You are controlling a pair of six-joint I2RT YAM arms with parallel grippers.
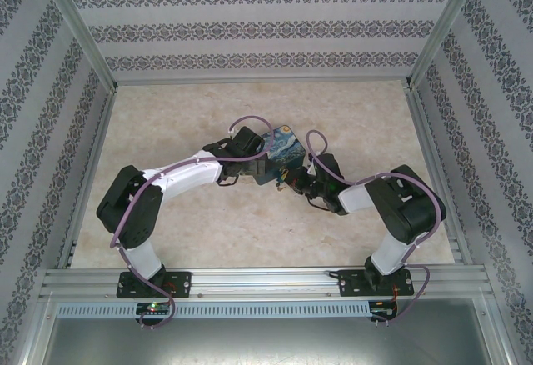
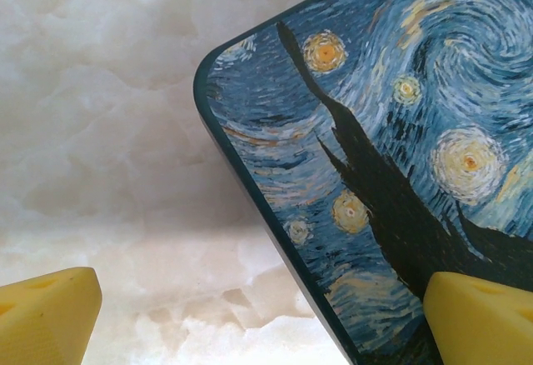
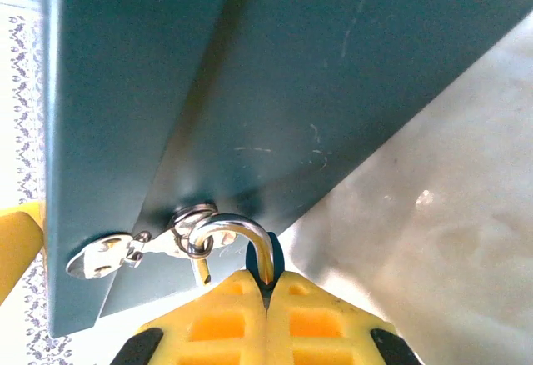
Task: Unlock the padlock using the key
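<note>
Yellow fingertips of the right gripper (image 3: 266, 290) fill the bottom of the right wrist view. They are pressed together and clamped on the padlock (image 3: 241, 224). A sliver of its blue body shows between them, and its silvery shackle arches up out of the grip. The shackle hooks through a small ring (image 3: 193, 219) on the plain teal side of the painted box (image 3: 291, 90), low near its bottom edge. A flat silvery tab (image 3: 98, 257) hangs off the same ring against the box wall; I cannot tell whether that is the key. Pale table (image 3: 433, 240) shows to the right.

From the left wrist, the left gripper (image 2: 262, 294) has its two yellow fingers far apart and holds nothing. One finger is over bare marbled table (image 2: 108, 115), and the other is over the swirled lid of the box (image 2: 391, 132), whose rounded corner lies between them.

From the top external camera, both arms reach in to the box (image 1: 283, 150) at mid-table. The left gripper (image 1: 246, 172) is at its left edge and the right gripper (image 1: 291, 180) at its near right side. Padlock and key are too small to make out there.

The step in hand looks like working the lock, already open, off the ring. Next, the right hand probably has to unhook the lock from the ring, then let it go.
</note>
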